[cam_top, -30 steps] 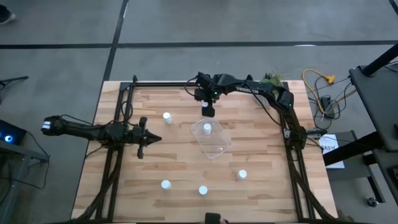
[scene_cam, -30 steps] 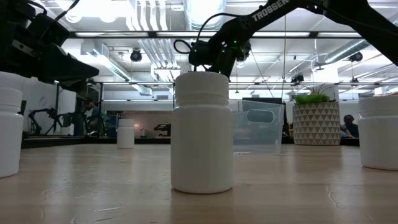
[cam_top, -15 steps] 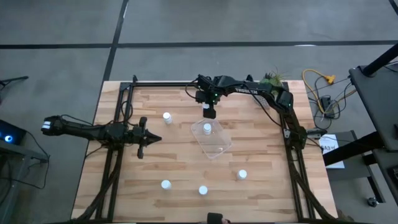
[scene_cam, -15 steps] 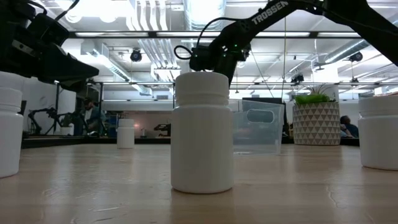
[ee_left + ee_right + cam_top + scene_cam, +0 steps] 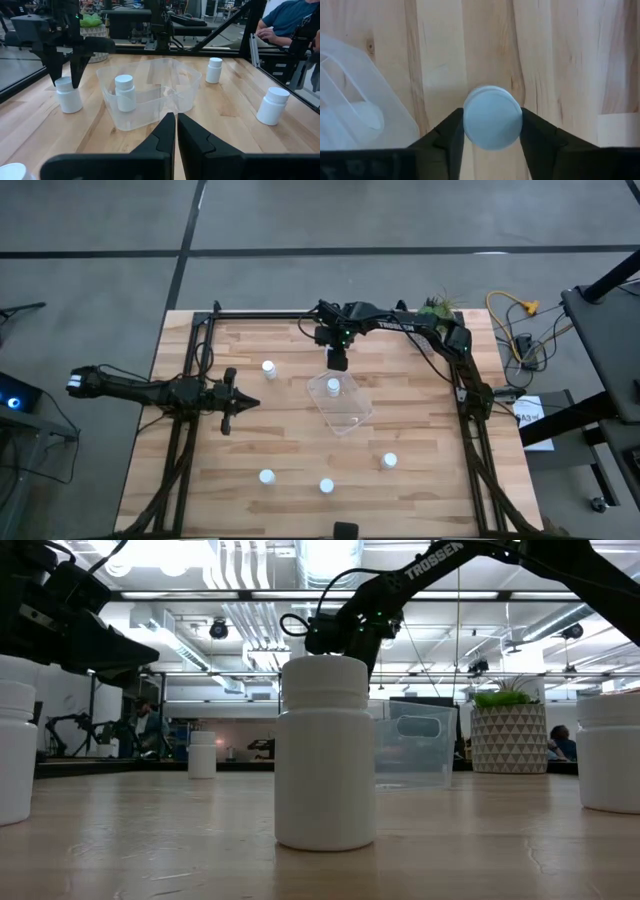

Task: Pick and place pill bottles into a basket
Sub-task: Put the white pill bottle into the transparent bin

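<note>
On a pale wooden table (image 5: 290,430), the right gripper (image 5: 492,131) grips a small white capped pill bottle (image 5: 492,117), fingers closed on it, just beside the clear plastic tub (image 5: 343,404) holding another bottle (image 5: 332,387), while the left gripper (image 5: 243,404) waits closed.

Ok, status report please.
Right gripper closed on a pill bottle beside the basket. Left gripper shut, waiting. One bottle in the basket. Nothing blocking.

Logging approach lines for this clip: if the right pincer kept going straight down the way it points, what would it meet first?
The right pincer points down with a pill bottle gripped between its fingers, beside the basket. Going on, it would press that bottle against the wooden table. How far above the table it is stays unclear.
</note>
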Motion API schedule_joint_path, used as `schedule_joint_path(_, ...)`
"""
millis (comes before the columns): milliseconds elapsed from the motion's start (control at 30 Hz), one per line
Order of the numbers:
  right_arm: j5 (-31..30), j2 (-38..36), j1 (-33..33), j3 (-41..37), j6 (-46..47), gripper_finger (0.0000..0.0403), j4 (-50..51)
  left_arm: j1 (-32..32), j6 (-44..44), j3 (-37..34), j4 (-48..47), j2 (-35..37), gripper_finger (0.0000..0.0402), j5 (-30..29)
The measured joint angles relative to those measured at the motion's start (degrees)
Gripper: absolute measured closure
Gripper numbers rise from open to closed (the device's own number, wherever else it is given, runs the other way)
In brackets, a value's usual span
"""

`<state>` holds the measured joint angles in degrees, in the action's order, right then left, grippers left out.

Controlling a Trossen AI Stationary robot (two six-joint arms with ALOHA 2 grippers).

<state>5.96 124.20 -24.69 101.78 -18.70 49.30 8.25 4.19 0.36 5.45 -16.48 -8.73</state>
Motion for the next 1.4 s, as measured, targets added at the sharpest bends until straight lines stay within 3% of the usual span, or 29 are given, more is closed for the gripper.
schedule_joint_path(200, -0.1, -0.7, -0.1, 3.4, -0.8, 0.0261, 6.0, 0.0, 0.0, 0.0, 0.0, 0.0, 0.0402, 0.0)
schedule_joint_path(700, 1.8, -1.0, 1.7, 28.5, 3.2, 0.0261, 33.6, 0.0, 0.0, 0.0, 0.0, 0.0, 0.0402, 0.0)
schedule_joint_path(1400, 3.5, -1.1, 16.2, 28.8, 11.4, 0.0261, 40.8, 0.0, 0.0, 0.0, 0.0, 0.0, 0.0402, 0.0)
